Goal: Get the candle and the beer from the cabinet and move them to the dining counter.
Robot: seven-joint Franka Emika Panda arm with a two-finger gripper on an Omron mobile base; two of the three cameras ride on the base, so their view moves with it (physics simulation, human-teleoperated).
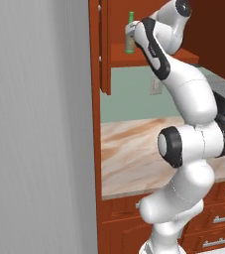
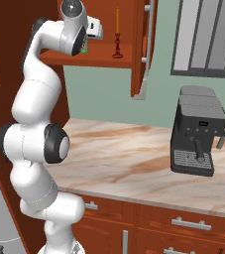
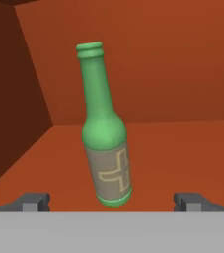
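Two things wait on the cabinet (image 1: 106,44) shelf, and from the left base view the beer (image 1: 130,34) stands upright at about twelve o'clock of the arm, near the shelf's front edge, with the wrist just beside it.

From the right base view the candle (image 2: 117,34) stands upright on the same shelf, at roughly three o'clock of the hand and well apart from it; the desk (image 2: 119,158) below carries a dark coffee machine (image 2: 197,136).

From the hand view the gripper (image 3: 111,201) has its fingertips (image 3: 32,201) spread wide apart, one at nine o'clock and one at three o'clock of the bottle's base, touching nothing. I'd judge the glass stiff, smooth, slippery and breakable; the labelled body looks the safest hold, since the narrow neck would likely let it swing.
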